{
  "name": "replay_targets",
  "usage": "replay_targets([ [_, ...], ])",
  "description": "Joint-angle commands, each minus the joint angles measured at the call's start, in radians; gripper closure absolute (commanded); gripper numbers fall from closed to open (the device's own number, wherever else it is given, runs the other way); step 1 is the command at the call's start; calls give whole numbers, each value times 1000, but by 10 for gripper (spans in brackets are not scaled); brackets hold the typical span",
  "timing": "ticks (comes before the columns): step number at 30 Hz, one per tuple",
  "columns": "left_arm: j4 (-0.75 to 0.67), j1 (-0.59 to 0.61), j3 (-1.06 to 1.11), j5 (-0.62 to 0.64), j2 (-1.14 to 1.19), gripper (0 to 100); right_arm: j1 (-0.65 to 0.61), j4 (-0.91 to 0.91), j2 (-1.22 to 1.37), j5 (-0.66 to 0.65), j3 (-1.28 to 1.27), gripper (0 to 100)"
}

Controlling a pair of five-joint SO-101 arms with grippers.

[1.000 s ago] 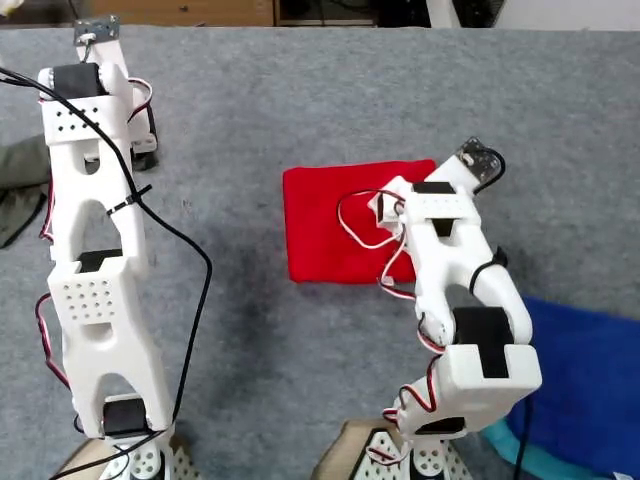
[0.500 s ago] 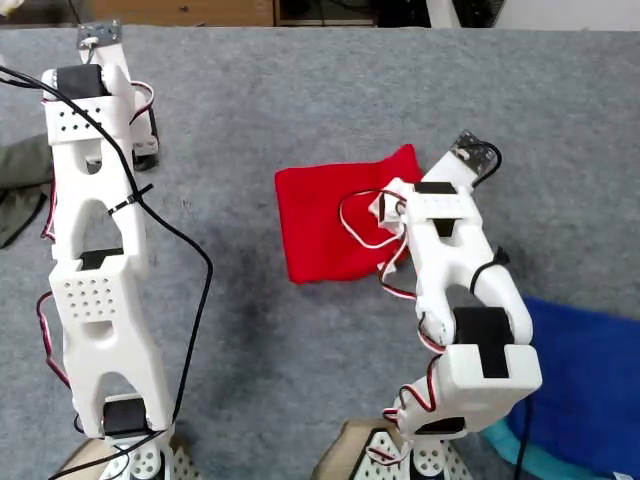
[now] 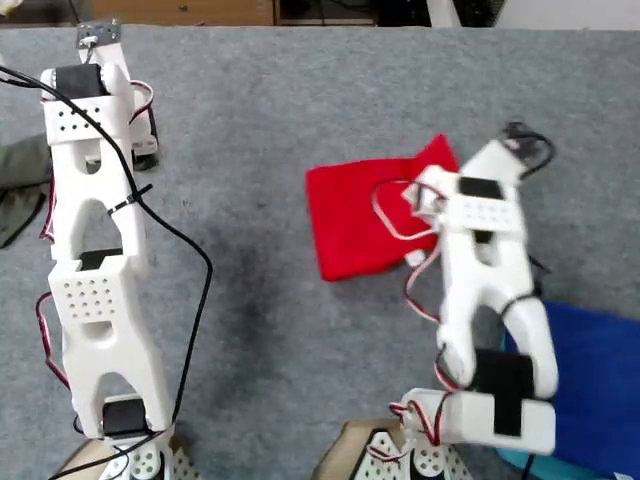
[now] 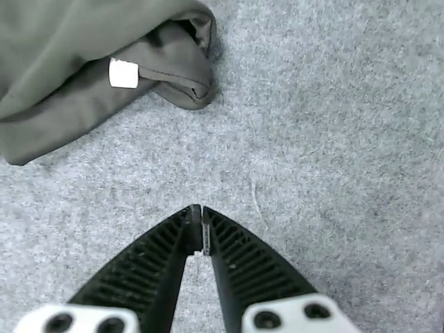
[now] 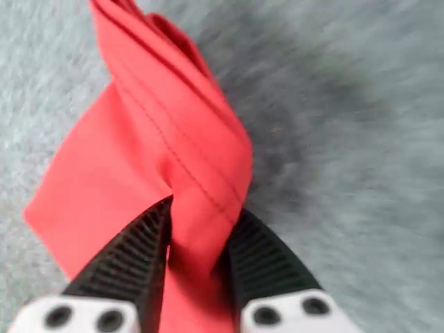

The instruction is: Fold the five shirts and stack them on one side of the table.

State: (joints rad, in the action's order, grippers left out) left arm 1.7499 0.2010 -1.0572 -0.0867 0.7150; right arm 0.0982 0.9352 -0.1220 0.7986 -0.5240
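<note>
A: One red shirt (image 3: 350,220), folded. Status?
B: Right gripper (image 5: 202,211) pinches its corner, near the blue shirt (image 3: 590,370). Stacking step, seemingly; next, carry it onto the blue. Left gripper (image 4: 201,220) closed, empty, well apart.

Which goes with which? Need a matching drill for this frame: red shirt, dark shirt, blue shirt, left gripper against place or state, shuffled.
Things
1. red shirt
2. dark shirt
3. blue shirt
4. left gripper

Place or state
A. shut on nothing, over the bare grey mat
B. pinched in the right gripper
C. lower right corner of the high view
D. bunched at the left edge of the high view

Pairs: 1-B, 2-D, 3-C, 4-A
</note>
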Motion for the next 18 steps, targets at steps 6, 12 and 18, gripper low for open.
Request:
replay_targets([
  [6, 8, 14, -14, -5, -21, 980, 254, 252, -216, -147, 5, 995],
  [12, 8, 14, -14, -3, -21, 980, 550, 351, -288, -327, -1, 995],
  [18, 9, 15, -35, -3, -22, 980, 889, 364, -288, -589, 5, 995],
])
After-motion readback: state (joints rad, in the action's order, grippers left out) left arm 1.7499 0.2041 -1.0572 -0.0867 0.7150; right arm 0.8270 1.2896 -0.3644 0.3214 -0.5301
